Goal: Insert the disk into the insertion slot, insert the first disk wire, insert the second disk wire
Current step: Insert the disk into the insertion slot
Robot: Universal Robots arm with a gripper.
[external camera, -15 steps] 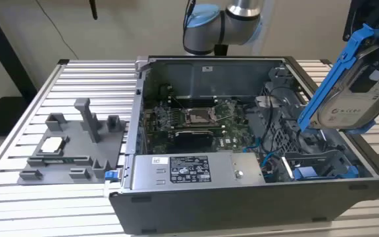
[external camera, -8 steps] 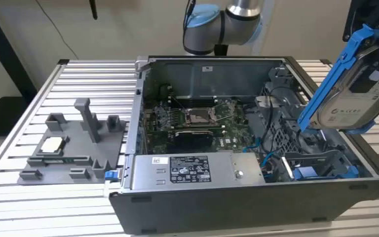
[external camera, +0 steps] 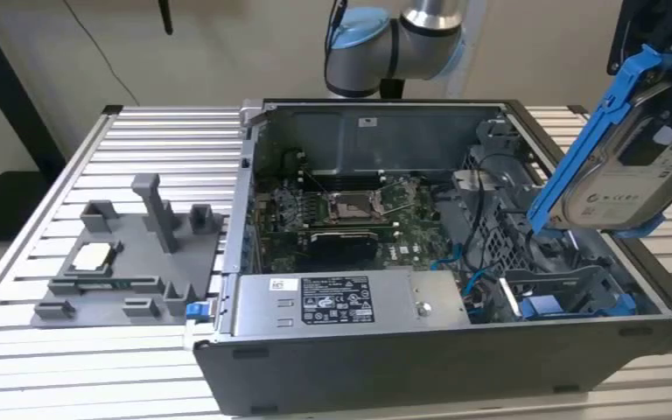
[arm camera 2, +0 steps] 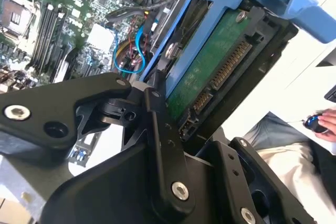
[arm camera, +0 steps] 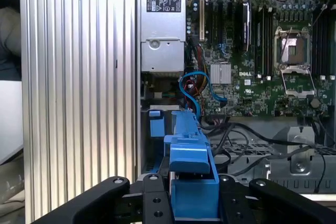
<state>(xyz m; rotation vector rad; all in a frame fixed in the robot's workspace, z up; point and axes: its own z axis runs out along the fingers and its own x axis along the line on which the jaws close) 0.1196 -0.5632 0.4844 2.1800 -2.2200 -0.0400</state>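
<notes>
My gripper (external camera: 661, 122) is shut on the disk (external camera: 630, 179), a silver drive in a blue carrier frame. It holds the disk tilted in the air above the open computer case's edge on the exterior view's right. The second wrist view shows the disk's green circuit board (arm camera 2: 212, 64) clamped between black fingers (arm camera 2: 157, 111). In the first wrist view the blue carrier (arm camera: 190, 148) sits between the fingers (arm camera: 155, 200). The insertion slot (external camera: 563, 293), grey perforated metal with blue rails, lies below the disk in the case's near corner. Blue wires (external camera: 476, 267) (arm camera: 195, 85) loop beside it.
The case holds a motherboard (external camera: 348, 210) and a grey power supply box (external camera: 336, 302) along its near side. A grey fixture (external camera: 126, 262) stands on the slatted table (external camera: 150, 149) at the exterior view's left. A person's hand on a mouse (arm camera 2: 319, 123) is nearby.
</notes>
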